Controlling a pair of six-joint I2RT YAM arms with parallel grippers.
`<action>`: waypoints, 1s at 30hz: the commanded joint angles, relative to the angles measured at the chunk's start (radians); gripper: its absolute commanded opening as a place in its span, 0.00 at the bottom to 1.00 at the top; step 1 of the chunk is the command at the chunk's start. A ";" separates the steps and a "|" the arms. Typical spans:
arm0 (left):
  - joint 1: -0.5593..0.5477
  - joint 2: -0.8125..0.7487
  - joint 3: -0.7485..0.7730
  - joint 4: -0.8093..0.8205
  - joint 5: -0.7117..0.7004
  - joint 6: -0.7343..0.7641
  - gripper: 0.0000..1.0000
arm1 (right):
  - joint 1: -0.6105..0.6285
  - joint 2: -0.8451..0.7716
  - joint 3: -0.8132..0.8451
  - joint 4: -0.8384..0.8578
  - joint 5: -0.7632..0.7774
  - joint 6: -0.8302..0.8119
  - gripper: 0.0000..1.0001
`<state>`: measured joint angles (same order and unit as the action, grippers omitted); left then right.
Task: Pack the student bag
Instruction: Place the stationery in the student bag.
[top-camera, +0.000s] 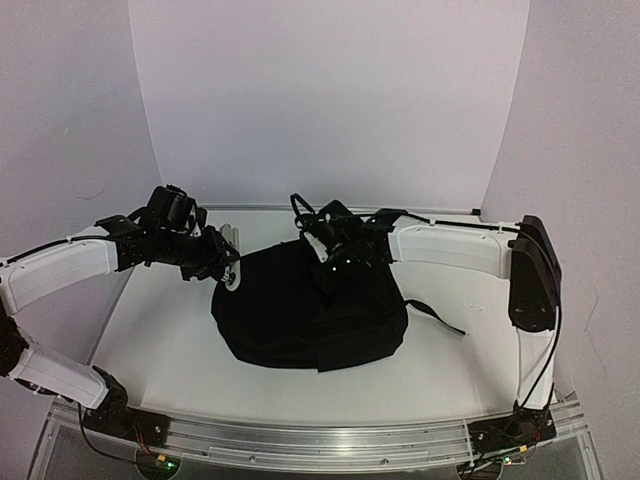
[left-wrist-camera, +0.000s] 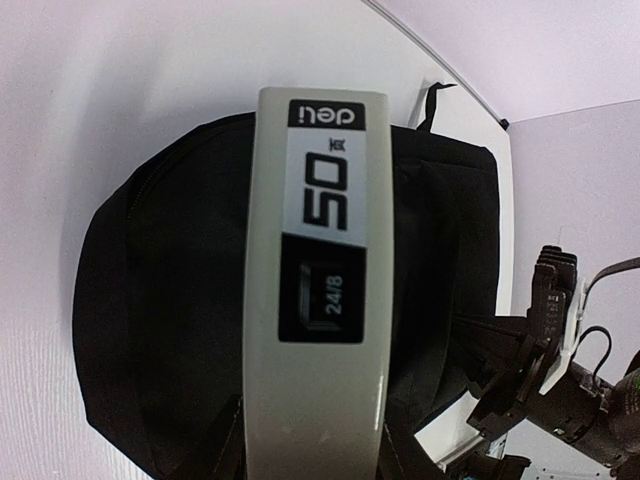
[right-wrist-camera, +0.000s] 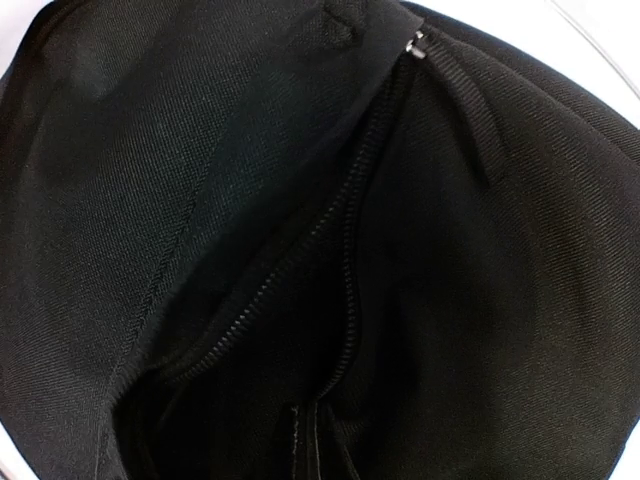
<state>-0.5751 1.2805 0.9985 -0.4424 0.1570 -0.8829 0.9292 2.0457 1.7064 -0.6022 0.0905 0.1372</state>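
The student bag, a large soft black backpack, lies in the middle of the table. My left gripper hovers at the bag's left edge, shut on a long grey stapler labelled "deli 50 24/8". In the left wrist view the stapler points across the bag. My right gripper is down on the bag's top. Its wrist view shows only black fabric and a partly open zipper. Its dark fingers are pressed together on the fabric at the zipper edge.
A black strap trails from the bag to the right. The bag's top loop lies toward the back wall. White walls enclose the table on three sides. A metal rail runs along the near edge.
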 joint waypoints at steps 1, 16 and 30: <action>0.004 0.002 0.030 0.130 0.026 0.015 0.00 | -0.022 -0.072 0.067 -0.049 -0.039 -0.026 0.00; 0.001 0.093 0.015 0.407 0.273 0.006 0.00 | -0.102 -0.198 0.088 -0.050 -0.235 -0.044 0.00; -0.102 0.311 0.091 0.652 0.521 -0.009 0.00 | -0.103 -0.209 0.062 -0.048 -0.223 -0.038 0.00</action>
<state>-0.6174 1.5559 1.0002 0.0651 0.5751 -0.9169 0.8318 1.9068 1.7412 -0.6746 -0.1575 0.1017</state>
